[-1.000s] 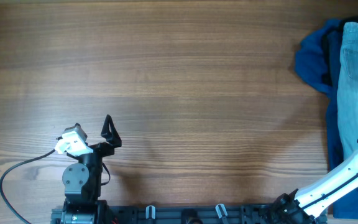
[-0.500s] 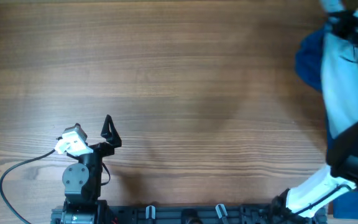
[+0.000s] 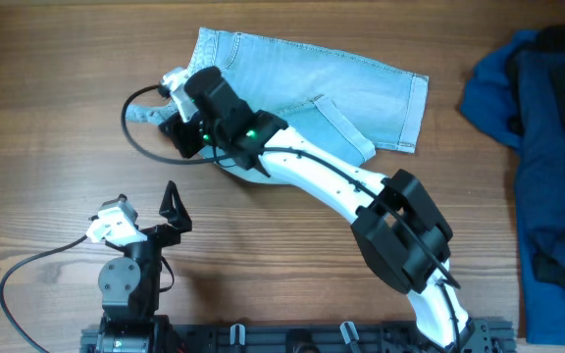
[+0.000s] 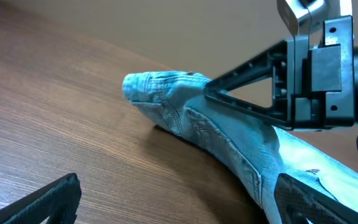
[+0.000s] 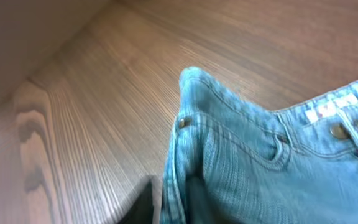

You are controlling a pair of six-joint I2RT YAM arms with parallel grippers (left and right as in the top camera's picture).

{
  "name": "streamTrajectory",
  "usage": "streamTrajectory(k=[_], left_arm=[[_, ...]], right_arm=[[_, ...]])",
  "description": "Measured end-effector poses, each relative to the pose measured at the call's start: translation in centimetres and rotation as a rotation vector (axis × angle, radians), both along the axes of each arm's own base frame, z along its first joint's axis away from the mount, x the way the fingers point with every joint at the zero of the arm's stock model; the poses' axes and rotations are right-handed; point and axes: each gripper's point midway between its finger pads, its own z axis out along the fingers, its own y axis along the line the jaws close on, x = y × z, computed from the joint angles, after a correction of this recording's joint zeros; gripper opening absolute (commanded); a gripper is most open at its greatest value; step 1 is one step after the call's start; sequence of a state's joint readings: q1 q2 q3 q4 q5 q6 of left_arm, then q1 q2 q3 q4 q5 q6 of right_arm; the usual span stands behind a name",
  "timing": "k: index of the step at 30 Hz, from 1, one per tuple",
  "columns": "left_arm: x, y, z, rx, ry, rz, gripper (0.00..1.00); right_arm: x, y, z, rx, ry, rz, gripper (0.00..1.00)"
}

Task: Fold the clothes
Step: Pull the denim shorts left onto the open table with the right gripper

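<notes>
The right claw (image 3: pixel 173 127) is opening at the side, just below the waistband, of the denim shorts (image 3: pixel 361 88), which spread across the worktop (image 3: pixel 67 59) behind it. The left claw (image 3: pixel 172 204) gapes empty nearby. The denim looks soft but weighty, and its seamed edges would likely grip best.

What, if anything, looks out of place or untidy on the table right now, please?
The denim shorts lie skewed at the far side of the table, one leg flopped over rather than flat, the side just below the waistband in the opening right pincer. A heap of dark blue clothes sits at the right edge.
</notes>
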State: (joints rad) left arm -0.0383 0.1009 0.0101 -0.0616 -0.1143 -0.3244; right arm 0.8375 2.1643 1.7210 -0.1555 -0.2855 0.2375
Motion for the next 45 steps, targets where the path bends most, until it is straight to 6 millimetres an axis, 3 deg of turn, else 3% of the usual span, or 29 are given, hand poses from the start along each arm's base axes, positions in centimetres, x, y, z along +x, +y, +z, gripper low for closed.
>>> streamTrajectory(k=[1,3,6,9,13,16,17,21,23,27,29,31,33,35,36,41,43,45], left_arm=[[0.0,0.0,0.0,0.000,0.000,0.000,1.00],[0.0,0.0,0.0,0.000,0.000,0.000,1.00],[0.0,0.0,0.0,0.000,0.000,0.000,1.00],[0.0,0.0,0.0,0.000,0.000,0.000,1.00],[0.0,0.0,0.0,0.000,0.000,0.000,1.00],[0.0,0.0,0.0,0.000,0.000,0.000,1.00],[0.0,0.0,0.0,0.000,0.000,0.000,1.00],[0.0,0.0,0.0,0.000,0.000,0.000,1.00],[0.0,0.0,0.0,0.000,0.000,0.000,1.00],[0.0,0.0,0.0,0.000,0.000,0.000,1.00],[0.0,0.0,0.0,0.000,0.000,0.000,1.00],[0.0,0.0,0.0,0.000,0.000,0.000,1.00],[0.0,0.0,0.0,0.000,0.000,0.000,1.00],[0.0,0.0,0.0,0.000,0.000,0.000,1.00],[0.0,0.0,0.0,0.000,0.000,0.000,1.00],[0.0,0.0,0.0,0.000,0.000,0.000,1.00],[0.0,0.0,0.0,0.000,0.000,0.000,1.00],[0.0,0.0,0.0,0.000,0.000,0.000,1.00]], right_arm=[[0.1,0.0,0.0,-0.005,-0.014,-0.001,0.42],[0.8,-0.5,0.0,-0.014,-0.028,-0.020,0.70],[2.2,-1.7,0.0,-0.023,-0.038,-0.042,0.75],[4.0,-5.0,0.3,-0.069,-0.014,-0.105,0.70],[8.9,-14.3,3.8,-0.084,0.035,-0.317,0.64],[12.2,-23.1,2.0,-0.167,0.116,-0.532,0.62],[12.8,-24.5,1.6,-0.184,0.114,-0.574,0.62],[13.6,-26.7,1.1,-0.225,0.100,-0.640,0.62],[13.9,-27.1,-0.2,-0.255,0.109,-0.654,0.62],[13.7,-27.8,-8.3,-0.382,0.217,-0.656,0.63],[13.2,-28.1,-11.2,-0.431,0.261,-0.651,0.63],[12.7,-28.3,-12.7,-0.457,0.289,-0.647,0.63],[12.6,-28.6,-12.9,-0.465,0.293,-0.649,0.48],[12.6,-28.8,-13.0,-0.479,0.286,-0.644,0.13],[12.6,-28.9,-13.0,-0.481,0.288,-0.642,0.06],[11.7,-29.5,-13.1,-0.519,0.313,-0.636,0.04],[10.2,-30.1,-12.0,-0.553,0.348,-0.630,0.04],[8.5,-30.8,-9.5,-0.577,0.371,-0.622,0.04]])
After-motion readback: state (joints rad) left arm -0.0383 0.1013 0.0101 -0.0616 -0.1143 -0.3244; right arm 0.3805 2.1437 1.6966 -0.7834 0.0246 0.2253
